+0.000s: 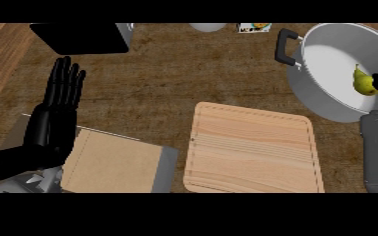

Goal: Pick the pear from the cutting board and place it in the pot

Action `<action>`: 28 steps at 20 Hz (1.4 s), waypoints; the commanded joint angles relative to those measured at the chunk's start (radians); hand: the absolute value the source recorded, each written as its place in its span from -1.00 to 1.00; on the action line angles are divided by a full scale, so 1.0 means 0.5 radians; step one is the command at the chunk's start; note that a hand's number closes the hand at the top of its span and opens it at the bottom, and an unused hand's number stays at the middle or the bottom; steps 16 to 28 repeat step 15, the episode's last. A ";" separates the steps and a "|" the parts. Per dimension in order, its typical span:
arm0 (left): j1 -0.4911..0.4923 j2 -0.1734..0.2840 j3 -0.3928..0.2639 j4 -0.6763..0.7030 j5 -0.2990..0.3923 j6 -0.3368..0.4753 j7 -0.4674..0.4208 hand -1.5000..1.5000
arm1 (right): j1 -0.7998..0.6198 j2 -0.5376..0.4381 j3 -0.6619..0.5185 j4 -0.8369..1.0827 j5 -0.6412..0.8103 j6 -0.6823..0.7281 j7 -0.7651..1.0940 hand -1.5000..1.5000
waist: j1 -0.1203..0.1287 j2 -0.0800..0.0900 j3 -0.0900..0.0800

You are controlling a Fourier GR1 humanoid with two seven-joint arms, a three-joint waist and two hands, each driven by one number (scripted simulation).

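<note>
Pear (pixel 362 83) is inside the steel pot (pixel 325 55) at far right, stem up, long axis approx vertical. Right hand (pixel 375 82) barely shows beside it; fingers can't tell. Left hand (pixel 57 105) rests flat-open, far left. Cutting board (pixel 253 150) bare.

The desk (pixel 170 80) is dark brown with a streaked wood grain. The cutting board (pixel 252 150) is pale tan wood, its grain running in fine lines (a darker stitch-like line traces its border). The pot (pixel 332 70) is silvery grey with a black handle (pixel 285 46). The pear (pixel 362 82) is yellow-green. The left hand (pixel 55 115) is glossy black.
</note>
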 commanded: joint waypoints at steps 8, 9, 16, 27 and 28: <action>0.186 -0.077 -0.089 0.221 -0.021 -0.014 -0.069 0.00 | 0.446 0.192 0.073 -0.535 -0.184 -0.148 -0.094 -1.00 | -0.020 0.046 -0.059; 0.218 -0.089 -0.161 0.122 -0.077 0.051 -0.045 0.00 | 0.452 0.193 0.049 -0.618 -0.179 -0.146 -0.074 -1.00 | -0.010 0.039 -0.059; 0.227 -0.070 -0.093 0.202 -0.001 -0.007 -0.083 0.00 | 0.748 0.332 0.008 -0.923 -0.236 -0.192 -0.109 -1.00 | -0.030 0.046 -0.060; 0.227 -0.070 -0.093 0.202 -0.001 -0.007 -0.083 0.00 | 0.748 0.332 0.008 -0.923 -0.236 -0.192 -0.109 -1.00 | -0.030 0.046 -0.060; 0.227 -0.070 -0.093 0.202 -0.001 -0.007 -0.083 0.00 | 0.748 0.332 0.008 -0.923 -0.236 -0.192 -0.109 -1.00 | -0.030 0.046 -0.060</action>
